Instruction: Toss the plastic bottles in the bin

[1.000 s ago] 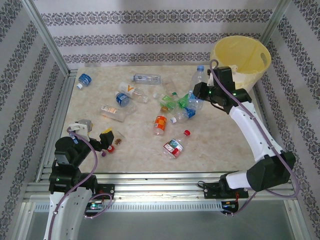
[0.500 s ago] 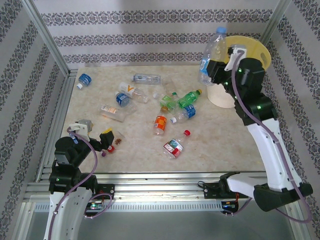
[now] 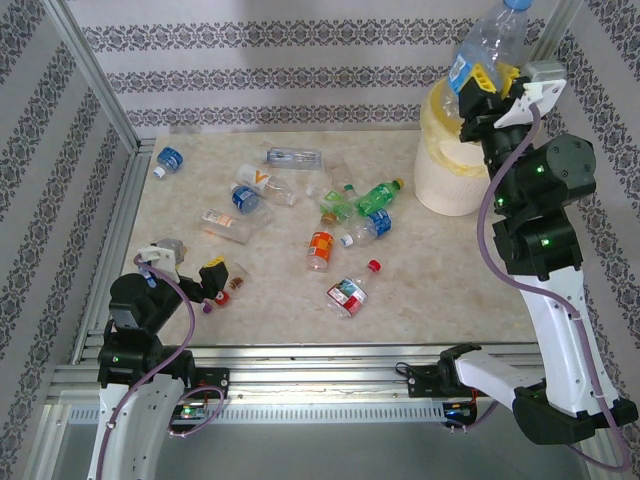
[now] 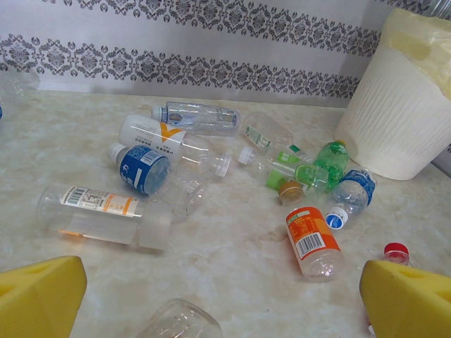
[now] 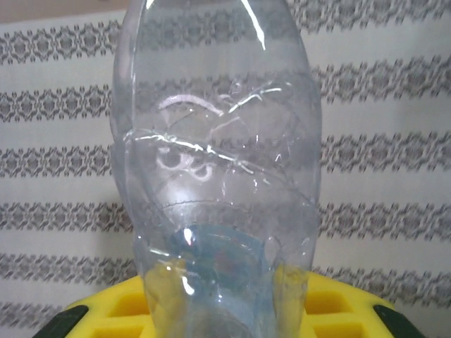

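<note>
Right gripper (image 3: 487, 88) pinching a clear blue-capped bottle (image 3: 492, 38), raised above the bin (image 3: 440, 170)

The bin sits just below the gripper, so I'd center over the opening before letting go, since that tall bottle could clip the rim. Left gripper (image 3: 188, 263) is spread wide and empty. The other bottles (image 3: 330, 215) lie scattered down-left on the marbled bench (image 3: 450, 270), with patterned wallpaper walls (image 3: 300, 60) around it.

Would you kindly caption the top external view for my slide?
Right gripper holds a clear bottle high near the bin; other bottles litter the table.
</note>
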You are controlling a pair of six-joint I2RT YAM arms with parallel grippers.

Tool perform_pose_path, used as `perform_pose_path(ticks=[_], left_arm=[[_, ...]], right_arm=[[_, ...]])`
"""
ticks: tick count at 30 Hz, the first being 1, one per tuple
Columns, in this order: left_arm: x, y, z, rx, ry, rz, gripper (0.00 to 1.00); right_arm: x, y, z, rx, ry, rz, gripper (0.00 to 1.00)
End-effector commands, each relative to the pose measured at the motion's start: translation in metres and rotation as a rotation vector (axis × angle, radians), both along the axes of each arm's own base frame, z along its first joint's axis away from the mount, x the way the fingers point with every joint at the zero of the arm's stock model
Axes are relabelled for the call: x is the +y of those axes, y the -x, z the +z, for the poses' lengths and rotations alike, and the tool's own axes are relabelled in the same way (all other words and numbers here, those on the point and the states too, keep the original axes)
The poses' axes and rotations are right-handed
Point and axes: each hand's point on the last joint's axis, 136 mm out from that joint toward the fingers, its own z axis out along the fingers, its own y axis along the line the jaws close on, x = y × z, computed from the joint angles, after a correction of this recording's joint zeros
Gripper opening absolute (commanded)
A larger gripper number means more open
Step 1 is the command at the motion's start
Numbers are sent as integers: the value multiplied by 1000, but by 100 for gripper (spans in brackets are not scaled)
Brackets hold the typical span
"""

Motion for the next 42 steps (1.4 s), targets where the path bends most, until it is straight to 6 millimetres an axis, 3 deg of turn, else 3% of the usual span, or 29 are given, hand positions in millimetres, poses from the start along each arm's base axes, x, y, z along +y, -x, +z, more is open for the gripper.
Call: perform_pose_path(ticks=[1,11,18,23,29,33,37,40,42], left_arm=[[-5,0,7,-38,-8,-29,100],[-4,0,7,-38,-8,-27,100],[-4,0,6,-38,-8,-26,100],[-4,-1,6,-37,-10,-21,100],[-3,-1,6,-37,-12,-17,100],[-2,-1,5,-33,-13,-12,100],[-2,-1,5,-32,-14,-10,100],[-1,-2,4,-29,-15,-8,100],[-1,-2,4,-25,-15,-8,100]], right_arm=[[-10,29,45,-186,27,-62,10],[-16,43,67,-282,77,-119,8],[-22,39,70,-294,85,-149,8],[-29,28,67,-281,79,-177,7],[-50,-5,50,-221,54,-224,7],[-75,-47,18,-124,26,-280,7],[-124,-113,-51,109,-50,-408,10],[-156,-156,-116,362,-140,-454,26],[-163,-174,-155,516,-174,-436,43]])
